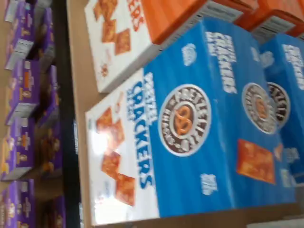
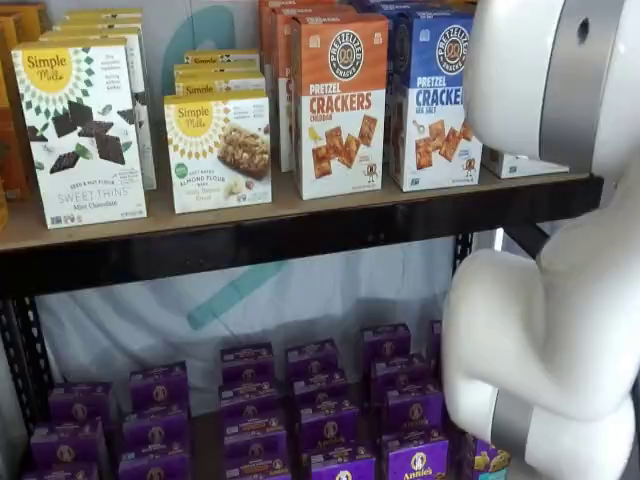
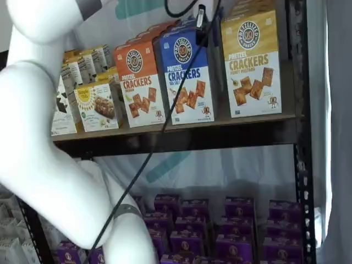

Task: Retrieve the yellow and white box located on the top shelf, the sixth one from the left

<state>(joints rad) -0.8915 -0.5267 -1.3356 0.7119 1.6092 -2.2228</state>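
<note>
Setting: shelving of tan boards on black metal uprights, with a pale sheet (image 2: 330, 290) hung behind it.
Arm: the white arm (image 2: 545, 330) is nearest the cameras in both shelf views; in a shelf view it covers much of what is right of the blue box (image 2: 433, 95).
Cable: a black cable (image 3: 159, 132) hangs slantwise in front of the blue box and down past the shelf rail.
Gripper: the gripper (image 3: 201, 25) shows only as a dark shape hanging from above, in front of the blue box's upper right corner; its fingers are seen side-on, so whether they are apart or closed cannot be told. It holds no box.
Top shelf: the top shelf (image 3: 181, 127) carries the blue box at its front edge, upright and facing out.
Wrist view: the blue box fills most of the frame, blurred, with an orange box (image 1: 137, 33) next to it.
Yellow and white box: the yellow and white box (image 3: 250, 63) stands upright on the top shelf, directly right of the blue box with a narrow gap between, close to the right upright.
Orange box: directly left of the blue box, almost touching.
Simple Mills boxes: white boxes (image 2: 218, 150) with a yellow sunburst stand further left of the blue box.
Lower shelf: rows of purple boxes (image 2: 320, 420) sit well below the blue box.
</note>
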